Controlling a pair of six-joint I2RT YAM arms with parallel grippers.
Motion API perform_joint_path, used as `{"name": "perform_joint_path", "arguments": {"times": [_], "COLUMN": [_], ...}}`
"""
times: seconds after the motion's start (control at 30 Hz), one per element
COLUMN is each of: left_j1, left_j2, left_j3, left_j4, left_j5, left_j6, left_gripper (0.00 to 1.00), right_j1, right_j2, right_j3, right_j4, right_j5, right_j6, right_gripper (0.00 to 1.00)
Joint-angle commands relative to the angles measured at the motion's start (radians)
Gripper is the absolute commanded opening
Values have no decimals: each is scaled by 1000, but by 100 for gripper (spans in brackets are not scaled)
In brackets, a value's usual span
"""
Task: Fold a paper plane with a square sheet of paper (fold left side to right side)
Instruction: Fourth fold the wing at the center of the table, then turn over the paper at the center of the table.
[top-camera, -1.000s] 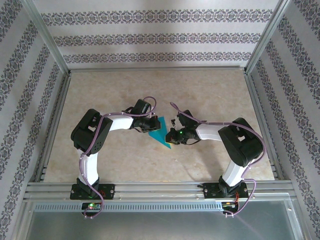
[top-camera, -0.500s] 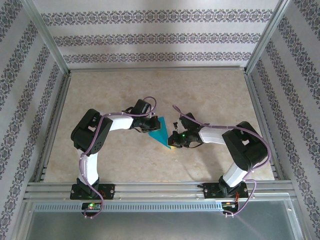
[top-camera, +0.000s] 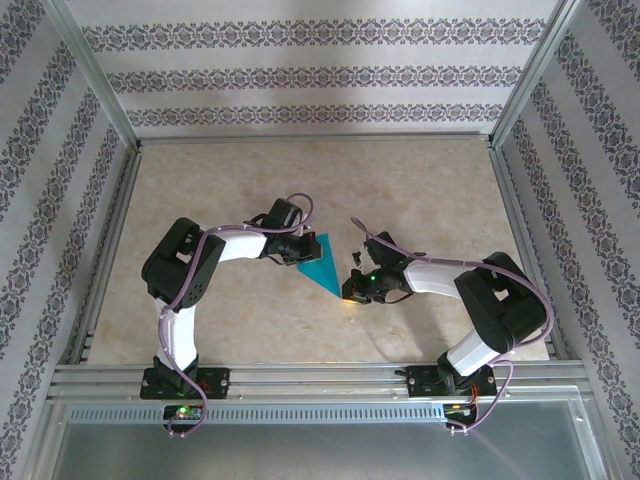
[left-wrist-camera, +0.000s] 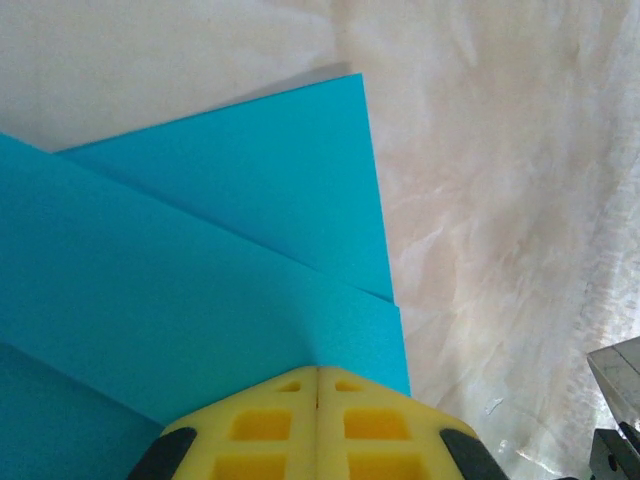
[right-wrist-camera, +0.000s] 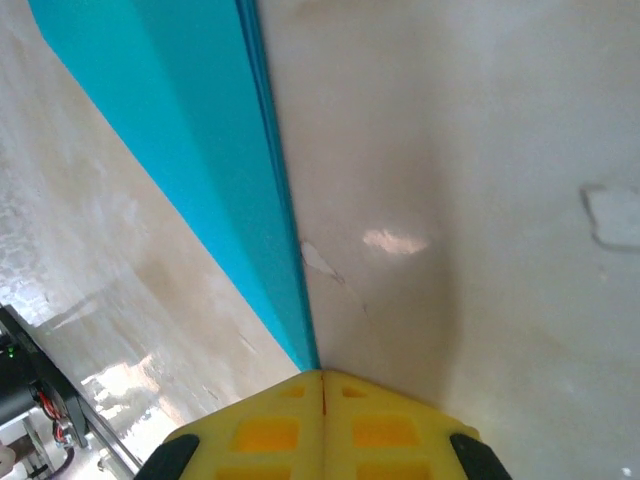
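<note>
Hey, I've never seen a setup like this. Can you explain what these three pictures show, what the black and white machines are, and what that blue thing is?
Two robot arms are bolted at the near edge of a table. One picture looks down from above. The other two come from a camera on each wrist, looking along that arm's yellow-tipped gripper. The blue thing is a sheet of paper, already folded into a layered, pointed shape lying flat. The left gripper is shut, with its tips on the paper's wider part. The right gripper is shut too, with its tips at the narrow point. Nothing is lifted.
</note>
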Motion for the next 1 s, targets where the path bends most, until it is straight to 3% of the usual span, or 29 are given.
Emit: {"name": "perform_joint_path", "arguments": {"times": [0.0, 0.13, 0.27, 0.33, 0.43, 0.53, 0.73, 0.97], "left_j1": [26, 25, 20, 20, 21, 27, 35, 38], "left_j2": [34, 8, -42, -82, -155, -247, -461, -655], "left_j3": [-16, -17, -5, -4, -6, -18, -126, -289], "left_j4": [-101, -66, -28, 7, 27, -31, -161, -161], "left_j5": [-108, -67, -17, 15, 22, -44, -244, -331], "left_j6": [28, 12, -15, -37, -43, -12, 62, 23], "left_gripper": [0, 0, 7, 12, 20, 25, 35, 46], "right_j1": [15, -7, -61, -82, -99, -99, -98, -90], "right_j2": [-30, -128, -202, -204, -171, -114, 38, 178], "right_j3": [-30, 4, 44, 68, 104, 149, 228, 297], "right_j4": [-177, -209, -207, -195, -146, -84, 23, 58], "right_j5": [22, 10, -11, -17, -31, -29, -46, -71], "right_j6": [-13, -39, -100, -140, -176, -199, -256, -267], "right_gripper": [0, 0, 14, 26, 36, 42, 44, 42]}}
